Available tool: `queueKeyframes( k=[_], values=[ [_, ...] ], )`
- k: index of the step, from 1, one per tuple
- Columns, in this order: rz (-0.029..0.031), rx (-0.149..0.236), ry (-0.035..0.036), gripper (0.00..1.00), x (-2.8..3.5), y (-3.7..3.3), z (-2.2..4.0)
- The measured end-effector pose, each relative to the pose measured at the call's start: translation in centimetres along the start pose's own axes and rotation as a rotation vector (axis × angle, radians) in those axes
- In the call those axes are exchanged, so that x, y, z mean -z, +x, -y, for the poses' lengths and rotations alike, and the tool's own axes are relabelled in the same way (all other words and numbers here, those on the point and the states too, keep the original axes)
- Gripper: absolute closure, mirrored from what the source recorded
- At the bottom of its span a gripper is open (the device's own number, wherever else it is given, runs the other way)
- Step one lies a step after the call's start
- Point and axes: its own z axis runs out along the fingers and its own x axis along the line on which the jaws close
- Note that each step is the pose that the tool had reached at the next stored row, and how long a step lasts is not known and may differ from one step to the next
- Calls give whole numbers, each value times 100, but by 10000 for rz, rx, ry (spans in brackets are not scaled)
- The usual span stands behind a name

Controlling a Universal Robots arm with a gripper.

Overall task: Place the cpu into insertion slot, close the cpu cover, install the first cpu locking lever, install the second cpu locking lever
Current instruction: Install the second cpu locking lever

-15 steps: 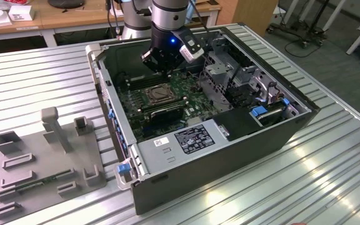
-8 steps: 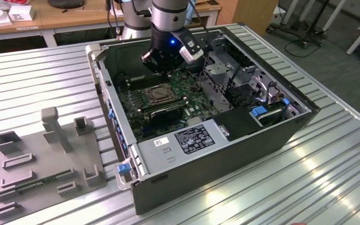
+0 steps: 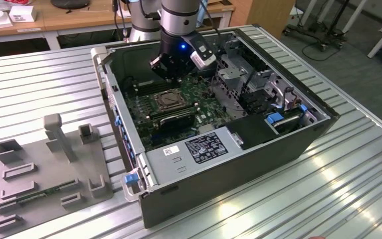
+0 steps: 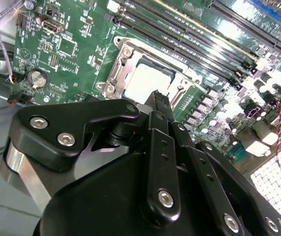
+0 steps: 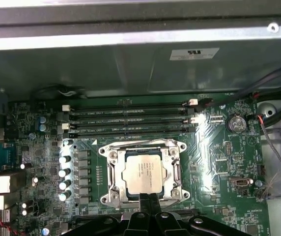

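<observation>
The cpu [image 5: 143,172] already sits in the insertion slot [image 5: 112,173] on the green motherboard [image 5: 214,162], its silvery top showing through the cut-out of the cpu cover [image 5: 172,173], which lies flat around it in both wrist views. The hand [image 5: 149,202] hangs just above the socket's near edge, its fingers drawn together to a narrow tip and holding nothing, so the work in hand looks like the locking levers (thin wire bars along the socket's sides, hard to tell apart from the frame here). To do this well, the closed tip should press on the lever itself rather than on the chip or the cover, and sweep it down and under its catch without scraping the memory slots [image 5: 130,120] on the far side. In the exterior view the hand [image 3: 171,73] stands inside the open computer case [image 3: 244,164] on the counter [image 3: 350,199], above the socket.
</observation>
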Motion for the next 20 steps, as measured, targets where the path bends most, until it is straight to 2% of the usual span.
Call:
queueKeyframes(
  k=[8,13,20],
  values=[
    [0,0,1,89,-24,-4,86],
    [1,0,2,89,-56,-4,103],
    [0,0,3,89,-62,-4,104]
  ],
)
